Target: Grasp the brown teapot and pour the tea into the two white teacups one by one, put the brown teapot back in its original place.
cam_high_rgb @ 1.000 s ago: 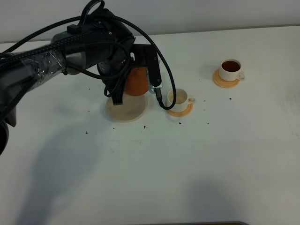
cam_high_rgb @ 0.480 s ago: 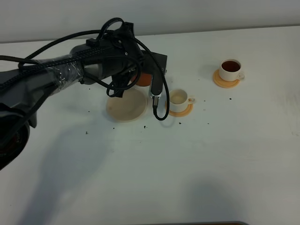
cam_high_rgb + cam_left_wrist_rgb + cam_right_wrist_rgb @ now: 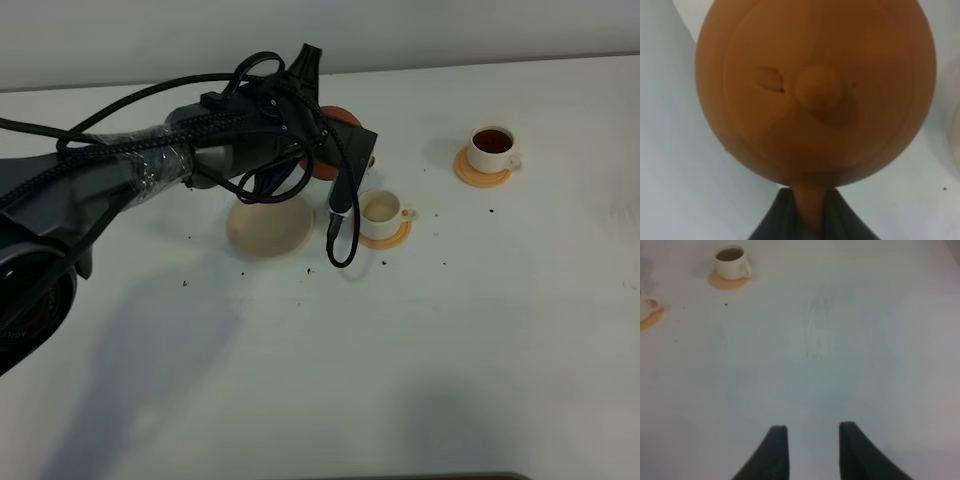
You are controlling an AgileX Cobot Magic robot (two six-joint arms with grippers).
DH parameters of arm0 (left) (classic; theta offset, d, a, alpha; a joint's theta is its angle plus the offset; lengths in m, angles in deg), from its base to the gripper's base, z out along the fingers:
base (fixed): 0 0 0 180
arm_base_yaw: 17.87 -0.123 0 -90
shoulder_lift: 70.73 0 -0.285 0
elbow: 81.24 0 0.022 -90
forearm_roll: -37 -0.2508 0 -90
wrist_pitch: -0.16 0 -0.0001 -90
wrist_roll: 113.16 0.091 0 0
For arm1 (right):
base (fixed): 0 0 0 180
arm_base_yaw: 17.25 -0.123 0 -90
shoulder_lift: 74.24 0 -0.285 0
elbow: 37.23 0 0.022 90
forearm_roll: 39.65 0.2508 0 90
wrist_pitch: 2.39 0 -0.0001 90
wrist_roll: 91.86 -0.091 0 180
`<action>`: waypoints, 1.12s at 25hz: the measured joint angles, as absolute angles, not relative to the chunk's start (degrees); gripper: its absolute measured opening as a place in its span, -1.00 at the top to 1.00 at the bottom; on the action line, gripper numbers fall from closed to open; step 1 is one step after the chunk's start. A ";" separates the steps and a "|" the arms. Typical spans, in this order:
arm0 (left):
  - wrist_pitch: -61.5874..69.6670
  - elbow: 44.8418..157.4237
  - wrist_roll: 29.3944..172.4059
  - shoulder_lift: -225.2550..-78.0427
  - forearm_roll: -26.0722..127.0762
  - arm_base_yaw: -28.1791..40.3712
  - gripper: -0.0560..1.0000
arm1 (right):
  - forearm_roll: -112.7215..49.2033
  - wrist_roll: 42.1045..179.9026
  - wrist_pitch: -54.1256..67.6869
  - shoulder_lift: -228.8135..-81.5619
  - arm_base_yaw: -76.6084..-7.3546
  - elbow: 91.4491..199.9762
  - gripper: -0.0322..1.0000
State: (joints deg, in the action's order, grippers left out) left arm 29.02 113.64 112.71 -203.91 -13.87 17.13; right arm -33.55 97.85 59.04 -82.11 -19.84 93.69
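Hanging by its handle, clamped in the left gripper [image 3: 810, 212], the brown teapot [image 3: 815, 90] is held off the pale coaster [image 3: 262, 228], beside the empty teacup [image 3: 381, 209]; tea may be spilled if the spout is misaligned; the right gripper [image 3: 812, 440] is seen parted.

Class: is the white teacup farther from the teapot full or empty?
Full: dark brown tea shows nearly to the rim of that teacup, standing on its coaster.

We see bright, even light on the white table [image 3: 500, 330], with soft grey shadows at its near left. The teapot [image 3: 815, 90] fills our left wrist view, blurred; the right wrist view looks hazy.
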 joint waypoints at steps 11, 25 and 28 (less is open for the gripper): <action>31.82 111.56 113.94 -201.99 -12.82 17.99 0.68 | -33.55 97.85 59.04 -82.11 -19.84 93.69 0.47; 26.31 107.09 115.30 -199.37 -15.38 18.21 0.68 | -33.55 97.85 59.04 -82.11 -19.84 93.69 0.47; 26.12 107.09 117.38 -199.37 -15.42 18.22 0.68 | -33.55 97.85 59.04 -82.11 -19.84 93.69 0.47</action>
